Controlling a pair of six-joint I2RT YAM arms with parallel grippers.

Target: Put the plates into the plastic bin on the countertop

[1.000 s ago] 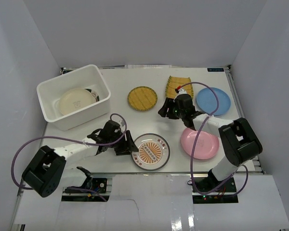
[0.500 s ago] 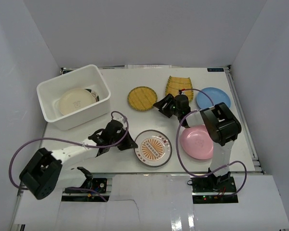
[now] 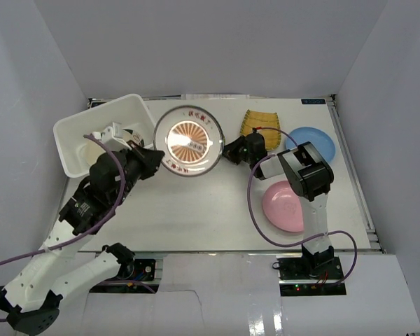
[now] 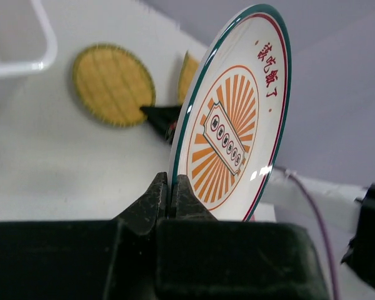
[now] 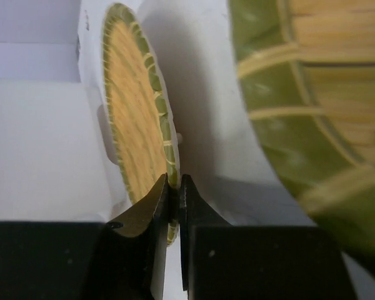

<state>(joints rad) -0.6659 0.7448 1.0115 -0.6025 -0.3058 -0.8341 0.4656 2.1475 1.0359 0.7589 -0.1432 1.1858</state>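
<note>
Carrying: left gripper clamped on sunburst plate rim; plate aloft, just right of bin.
Next: swing left until plate clears bin wall, lower inside, then let go.
Right: right gripper pinched shut on round yellow plate rim, mid-table.
Change: half a second ago sunburst plate lay flat near the front edge; now lifted and carried back.

Countertop with plastic bin, several plates
</note>
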